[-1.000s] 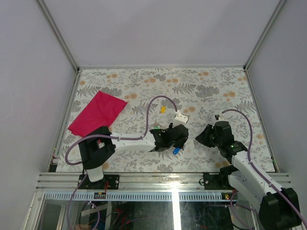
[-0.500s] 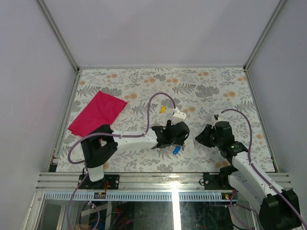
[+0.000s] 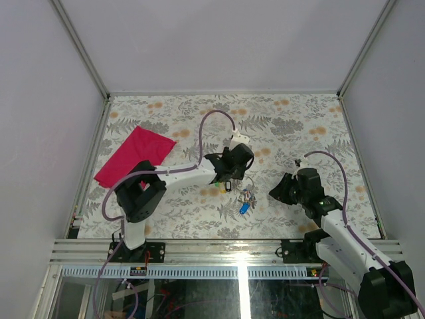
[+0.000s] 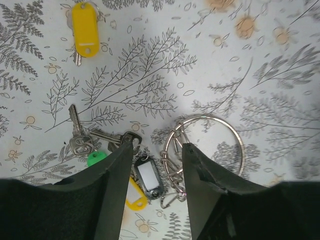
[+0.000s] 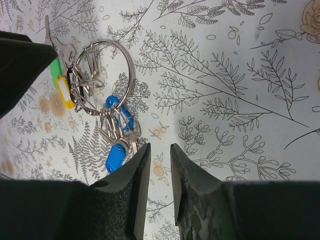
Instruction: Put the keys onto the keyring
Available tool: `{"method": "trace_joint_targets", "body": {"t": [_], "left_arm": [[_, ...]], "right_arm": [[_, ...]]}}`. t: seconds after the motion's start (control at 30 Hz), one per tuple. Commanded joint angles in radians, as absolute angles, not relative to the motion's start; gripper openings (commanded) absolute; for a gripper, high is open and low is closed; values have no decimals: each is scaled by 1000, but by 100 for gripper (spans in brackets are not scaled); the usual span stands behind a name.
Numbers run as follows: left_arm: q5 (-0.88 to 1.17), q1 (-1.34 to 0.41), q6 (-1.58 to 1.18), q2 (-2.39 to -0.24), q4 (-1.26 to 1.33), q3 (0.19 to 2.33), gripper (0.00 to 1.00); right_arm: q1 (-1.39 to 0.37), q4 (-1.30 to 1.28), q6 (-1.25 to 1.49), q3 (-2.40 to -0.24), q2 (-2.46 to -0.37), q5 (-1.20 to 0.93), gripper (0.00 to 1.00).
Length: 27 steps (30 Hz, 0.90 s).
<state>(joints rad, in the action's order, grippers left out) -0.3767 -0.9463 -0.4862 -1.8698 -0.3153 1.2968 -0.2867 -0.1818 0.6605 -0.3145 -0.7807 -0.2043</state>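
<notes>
A large silver keyring point(image 4: 210, 145) lies on the patterned table with smaller wire loops on it. A bunch of keys lies beside it, with green point(image 4: 97, 159), black point(image 4: 147, 177) and yellow point(image 4: 132, 197) tags. My left gripper point(image 4: 157, 146) is open and empty, just above this bunch. A separate key with a yellow tag point(image 4: 85, 27) lies apart, farther off. In the right wrist view the keyring point(image 5: 102, 75) carries keys with blue tags point(image 5: 115, 157). My right gripper point(image 5: 160, 146) is empty, its jaws a narrow gap apart, to the right of the bunch point(image 3: 246, 198).
A red cloth point(image 3: 135, 156) lies at the table's left side. The left arm's purple cable point(image 3: 216, 116) arcs over the middle. Grey walls enclose the table on three sides. The left gripper point(image 3: 229, 178) and right gripper point(image 3: 279, 189) flank the bunch.
My left arm has swung away from the front edge toward the far side, uncovering the key bunch on the table. The right arm has not moved.
</notes>
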Motion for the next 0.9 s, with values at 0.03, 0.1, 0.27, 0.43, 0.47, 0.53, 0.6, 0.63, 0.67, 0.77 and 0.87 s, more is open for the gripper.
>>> {"method": "trace_joint_targets", "body": {"t": [0.03,0.1,0.27,0.43,0.47,0.53,0.6,0.63,0.67,0.77,0.87], "left_arm": [[-282,-909,-339,-1925,-370,1385,44],[-238,-892,-301,-1942,-387,1413,43],[-174,-872,-225,-1973,-432,1453,39],[-147,-862,-193,-2004,-493,1485,37],[-140,-862,-191,-2011,-502,1490,37],[-128,-862,-190,-2022,-506,1495,37],[-117,-862,-190,-2034,-506,1498,37],[-115,-862,-189,-2039,-506,1501,37],[-114,-862,-189,-2046,-509,1505,37],[-112,-862,-186,-2063,-518,1517,37],[-115,-862,-181,-2074,-529,1526,37]], "right_arm": [[-280,-163,633,-324,-793,-235,29],[-280,-165,630,-324,-794,-235,29],[-280,-164,625,-322,-799,-236,29],[-279,-158,622,-322,-812,-242,29],[-280,-156,622,-322,-814,-243,30],[-279,-152,622,-322,-818,-246,30],[-280,-152,621,-322,-819,-248,30],[-279,-153,620,-322,-819,-249,30],[-279,-154,619,-322,-820,-248,30],[-280,-157,617,-321,-818,-249,30],[-278,-156,615,-321,-818,-249,30]]}}
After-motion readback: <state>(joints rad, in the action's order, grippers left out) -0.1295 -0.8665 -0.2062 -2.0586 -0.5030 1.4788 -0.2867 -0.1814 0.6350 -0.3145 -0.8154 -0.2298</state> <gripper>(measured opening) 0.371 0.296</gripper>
